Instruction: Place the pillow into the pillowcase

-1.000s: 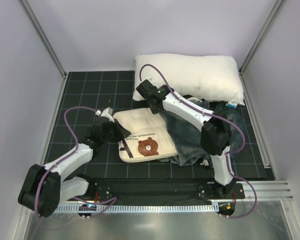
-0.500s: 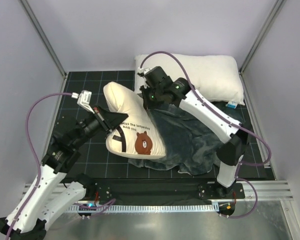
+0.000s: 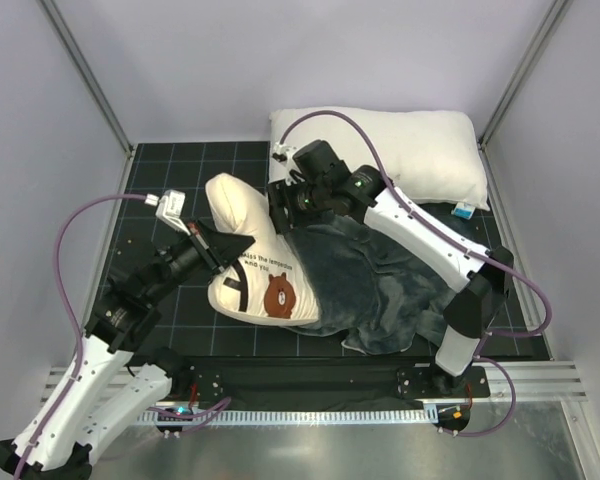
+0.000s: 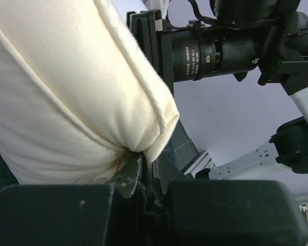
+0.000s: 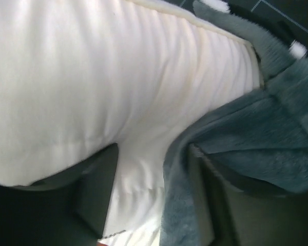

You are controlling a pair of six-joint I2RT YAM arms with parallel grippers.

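Note:
The cream pillow (image 3: 242, 222) with its brown bear face (image 3: 278, 294) is tilted up off the mat, its lower end lying on the dark grey pillowcase (image 3: 375, 285). My left gripper (image 3: 223, 244) is shut on the pillow's left edge; in the left wrist view the pillow (image 4: 66, 97) bunches where the left gripper (image 4: 149, 166) pinches it. My right gripper (image 3: 279, 207) is open at the pillow's upper right side. In the right wrist view the right gripper (image 5: 154, 197) straddles the pillow (image 5: 92, 72) and the pillowcase's (image 5: 262, 138) plush edge.
A larger, puffy white pillow (image 3: 390, 150) lies at the back of the black gridded mat (image 3: 170, 190). A small blue tag (image 3: 464, 210) sits by its right end. Grey walls and metal posts close in on both sides.
The left arm has lifted the pillow's edge from flat on the mat to tilted up. The right gripper has swung up and left against the pillow and its jaws have opened.

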